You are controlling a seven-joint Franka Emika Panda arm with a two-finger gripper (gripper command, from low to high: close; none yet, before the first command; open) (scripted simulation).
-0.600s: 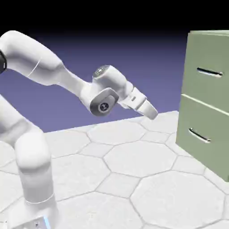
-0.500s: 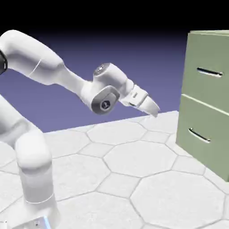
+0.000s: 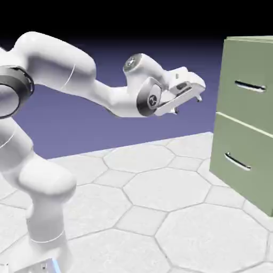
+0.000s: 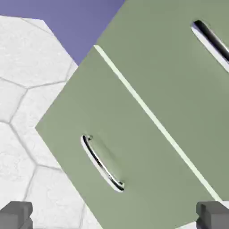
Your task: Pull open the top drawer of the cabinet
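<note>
Reaching toward the cabinet (image 3: 253,38), we have the gripper (image 3: 187,105) wide open, fingers spread, nothing between them, and it stands apart from both fronts. The top drawer (image 3: 240,106) is the upper sage-green front at the exterior view's right, its silver bar handle (image 3: 250,86) untouched.

Our main worry is taking the wrong handle: in the hand view the lower bar handle (image 4: 102,163) sits nearer the middle, while the upper one is cut off by the right edge. Driving straight along that view could bring us to the bottom drawer (image 4: 134,156). The handles also lie aslant to the line between the fingertips, so without enough roll correction a finger might strike the bar or the front, or the jaws close beside it. A shallow grip could slip off the slim, glossy metal once we pull.

As containers, both drawers look shut, so we cannot tell what either holds.
</note>
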